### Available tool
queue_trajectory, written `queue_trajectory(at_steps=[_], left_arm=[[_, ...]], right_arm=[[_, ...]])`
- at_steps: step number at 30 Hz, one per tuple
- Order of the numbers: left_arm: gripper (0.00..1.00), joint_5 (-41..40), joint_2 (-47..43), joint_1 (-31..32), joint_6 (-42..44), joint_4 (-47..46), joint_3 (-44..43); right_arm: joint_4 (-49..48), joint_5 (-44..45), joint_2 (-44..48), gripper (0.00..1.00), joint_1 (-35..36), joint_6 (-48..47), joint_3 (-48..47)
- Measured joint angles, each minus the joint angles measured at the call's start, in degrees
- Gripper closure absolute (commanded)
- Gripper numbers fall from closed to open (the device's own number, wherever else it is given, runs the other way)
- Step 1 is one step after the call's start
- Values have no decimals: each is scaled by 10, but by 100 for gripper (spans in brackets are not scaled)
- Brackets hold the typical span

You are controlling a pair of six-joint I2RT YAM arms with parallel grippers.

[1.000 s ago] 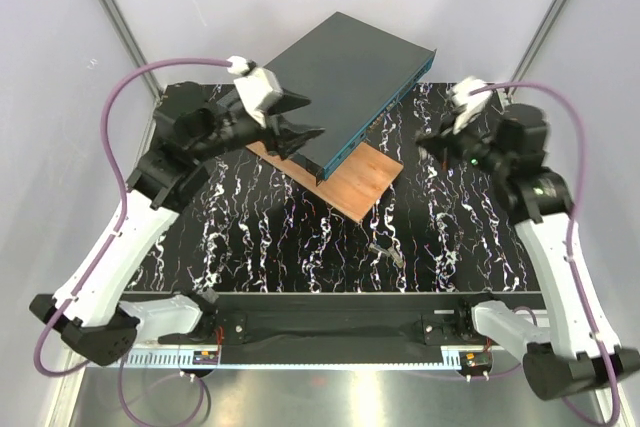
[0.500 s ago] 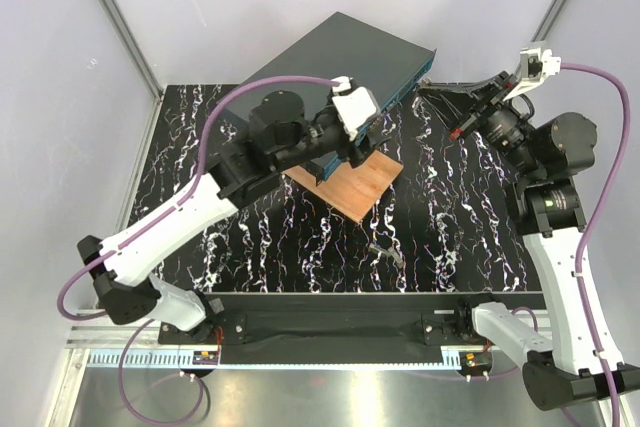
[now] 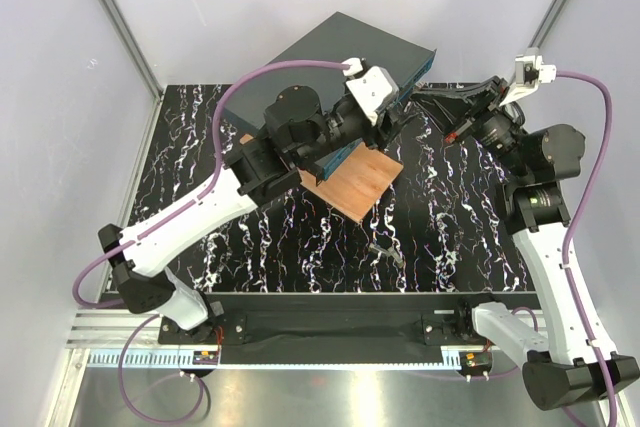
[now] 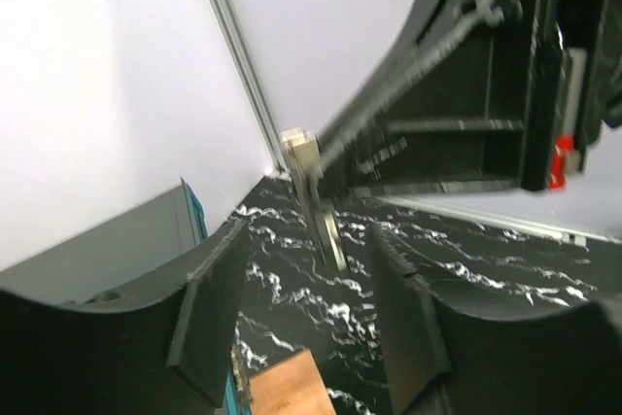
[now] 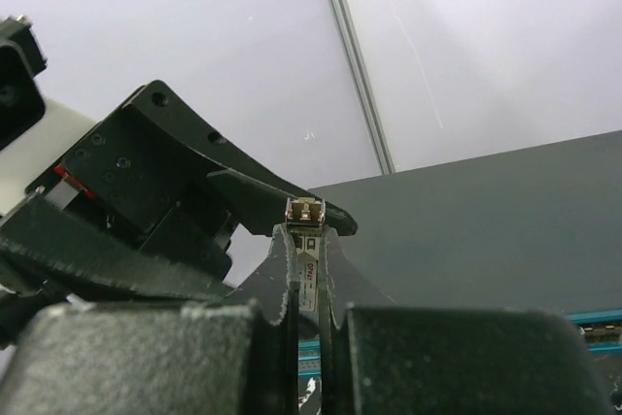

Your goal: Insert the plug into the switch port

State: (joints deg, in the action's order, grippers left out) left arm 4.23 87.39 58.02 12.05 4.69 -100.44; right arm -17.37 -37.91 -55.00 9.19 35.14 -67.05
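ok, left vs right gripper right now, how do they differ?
Left gripper has open jaws holding nothing; right gripper is shut on the plug. Left gripper hangs by the switch front face; right gripper sits off its right corner. Shared: tips face each other.

No writing can be read with any certainty. The slim silver metal plug (image 5: pixel 305 213) carries a narrow white label (image 5: pixel 308 274) with tiny dark print running along its length, too small and blurred to make out.
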Motion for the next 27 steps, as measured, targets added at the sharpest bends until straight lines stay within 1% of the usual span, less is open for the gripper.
queue_trajectory(at_steps=[1,3,6,7,8,9,10,11,12,13,14,15,16,17,18,20,23,25,27], left_arm=[[57,-1,5,0,1,-3,-6],[63,-2,14,1,3,-5,-16],[74,-2,23,5,12,-3,-24],[85,-3,25,7,17,-3,-25],[92,-4,25,7,17,-3,-25],[98,-8,25,7,20,-3,-26],[100,-9,25,6,25,-3,-26],[100,-10,25,6,32,-2,-26],[100,-10,25,6,41,0,-26],[100,-10,25,7,50,2,-26],[100,-10,24,6,61,8,-26],[100,-9,23,6,75,7,-23],[100,-8,19,6,85,8,-17],[100,-6,11,5,105,8,-6],[100,-4,1,4,127,7,11],[100,1,-33,3,177,3,64],[100,18,-96,3,274,1,152],[100,33,-135,3,337,5,200],[100,52,-171,2,407,13,237]], right_arm=[[-6,-5,0,100,0,4,2],[-12,-7,2,100,0,7,6],[-13,-8,4,100,-1,10,10],[-13,-8,5,100,-2,10,12],[-13,-9,6,100,-2,10,13],[-12,-9,7,92,-3,10,14],[-12,-7,7,81,-4,10,14],[-10,-7,7,69,-4,11,14],[-3,-9,7,45,-4,10,11],[10,-12,7,39,-4,10,6],[29,-14,7,35,-4,0,-3],[68,-16,7,27,-3,-17,-22],[109,-19,3,22,-3,-31,-46],[143,-23,0,13,-3,-52,-69],[183,-27,-5,1,-3,-80,-99],[267,-50,-16,0,-4,-145,-166],[409,-89,-44,0,-3,-262,-275],[517,-114,-66,0,-3,-339,-349],[627,-132,-101,5,-3,-424,-424]])
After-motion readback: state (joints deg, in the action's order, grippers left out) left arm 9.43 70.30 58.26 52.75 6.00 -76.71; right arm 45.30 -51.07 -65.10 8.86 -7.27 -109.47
